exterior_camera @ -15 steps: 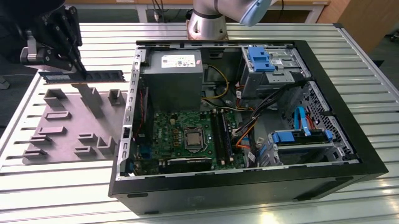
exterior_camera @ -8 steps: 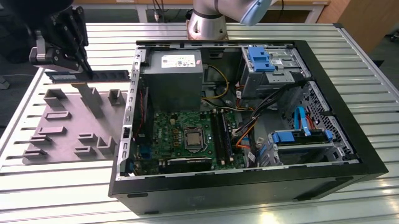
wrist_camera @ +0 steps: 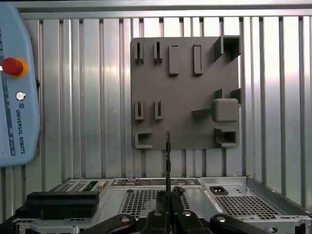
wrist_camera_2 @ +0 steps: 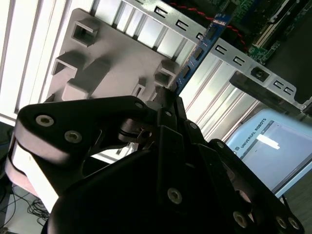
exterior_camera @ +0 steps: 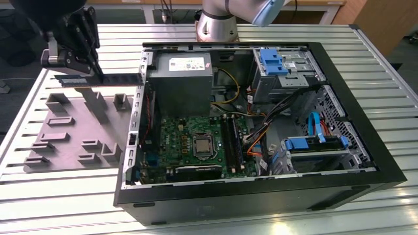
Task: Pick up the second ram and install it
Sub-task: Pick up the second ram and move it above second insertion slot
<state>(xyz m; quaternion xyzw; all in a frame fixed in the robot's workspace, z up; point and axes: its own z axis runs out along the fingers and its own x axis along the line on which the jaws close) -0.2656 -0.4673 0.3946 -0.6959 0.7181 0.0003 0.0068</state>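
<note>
Shows the second ram (exterior_camera: 121, 79) pinched between the nearly closed fingers (wrist_camera: 157, 218) of the gripper (exterior_camera: 96, 73), held near its middle above the grey fixture plate (exterior_camera: 72, 127), at ten o'clock of the open computer case (exterior_camera: 261, 191) in the exterior view. Points one end toward the case wall. Appears light, stiff and fragile; best gripped along the board edges, clear of chips and contacts, without twisting. Not yet over the motherboard (exterior_camera: 183, 132)
</note>
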